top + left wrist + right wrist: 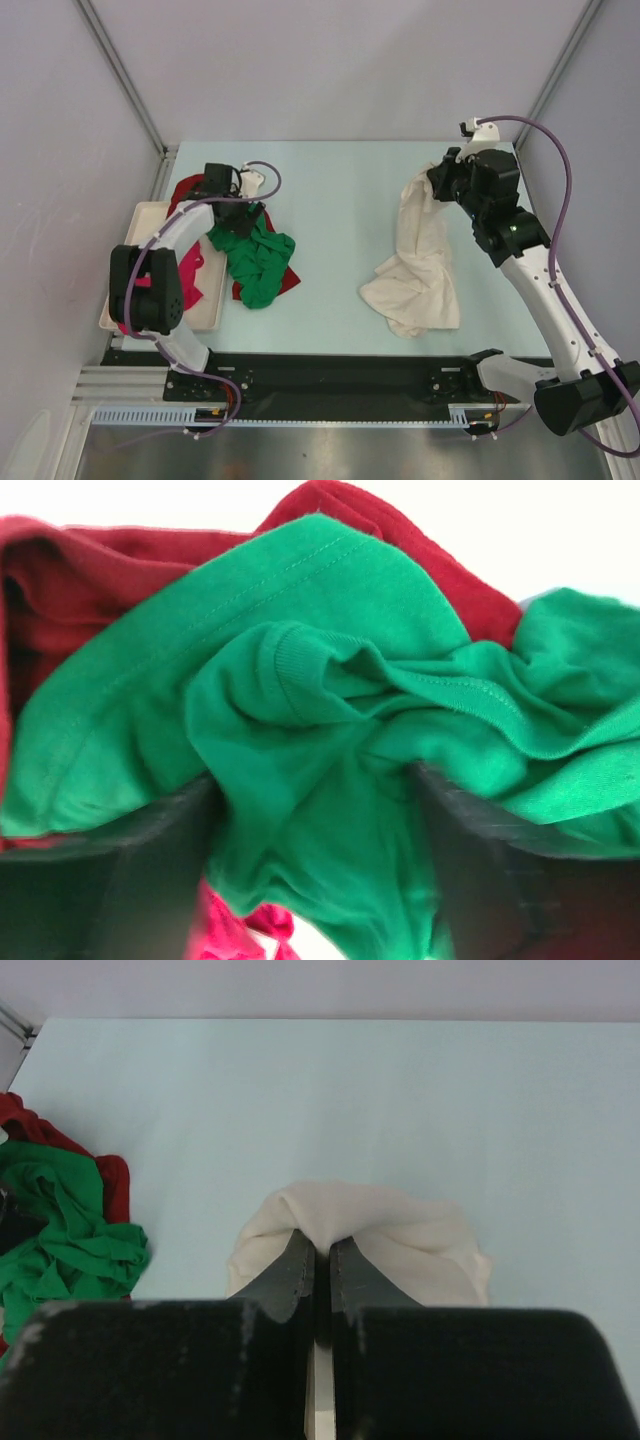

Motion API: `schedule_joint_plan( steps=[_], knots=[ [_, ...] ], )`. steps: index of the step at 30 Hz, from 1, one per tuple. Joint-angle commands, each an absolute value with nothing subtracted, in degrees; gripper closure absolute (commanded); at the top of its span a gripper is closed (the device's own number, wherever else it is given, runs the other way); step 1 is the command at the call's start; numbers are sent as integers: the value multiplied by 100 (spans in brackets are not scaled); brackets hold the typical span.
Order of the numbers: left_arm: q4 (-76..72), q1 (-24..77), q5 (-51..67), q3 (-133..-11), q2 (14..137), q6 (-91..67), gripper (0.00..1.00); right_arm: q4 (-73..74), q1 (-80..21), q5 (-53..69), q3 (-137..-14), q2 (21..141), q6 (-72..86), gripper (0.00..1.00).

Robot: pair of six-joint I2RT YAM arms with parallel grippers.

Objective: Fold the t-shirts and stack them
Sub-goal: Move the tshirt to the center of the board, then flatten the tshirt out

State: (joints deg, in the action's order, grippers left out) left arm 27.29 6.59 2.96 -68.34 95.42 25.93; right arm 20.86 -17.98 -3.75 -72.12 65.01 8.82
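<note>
My right gripper (322, 1245) is shut on a fold of the cream-white t-shirt (400, 1225). In the top view this gripper (437, 183) holds the cream shirt (420, 270) raised at the back right, its lower part trailing on the table. My left gripper (248, 208) is down in the heap at the left. Its fingers (100, 880) stand wide apart, open, with bunched bright green t-shirt (300, 630) between them. The green shirt (255, 262) lies over the dark red one (183, 190). The magenta-pink shirt (190, 270) lies partly on the tray.
A flat white tray (140, 225) sits along the left table edge, partly under the heap and my left arm. The pale blue tabletop (340, 200) separates the heap from the cream shirt. A black rail (340, 375) runs along the near edge; walls close in the sides.
</note>
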Motion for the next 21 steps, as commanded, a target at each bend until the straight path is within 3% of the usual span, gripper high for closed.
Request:
schedule_joint_plan(
  steps=[1,2,5,10,18,21],
  knots=[
    [2171,809,-281,-6750,9519,2664,31,1670,-1767,-202,-7216,6275,940,100],
    [2153,800,-281,-6698,9458,2637,58,1670,-1767,-167,-7155,6249,958,100],
    [2057,800,-343,-6479,8993,2611,100,1644,-1740,-150,-7067,6179,958,100],
    [2170,493,-404,-6328,8193,2681,100,1591,-1714,-53,-7040,6249,993,100],
    [3093,-2546,596,-6847,6672,2978,100,1206,-1915,1045,-7268,6424,1045,100],
    [3269,-3382,729,-6636,6329,3479,100,942,-2694,976,-7347,6767,967,100]
  ],
)
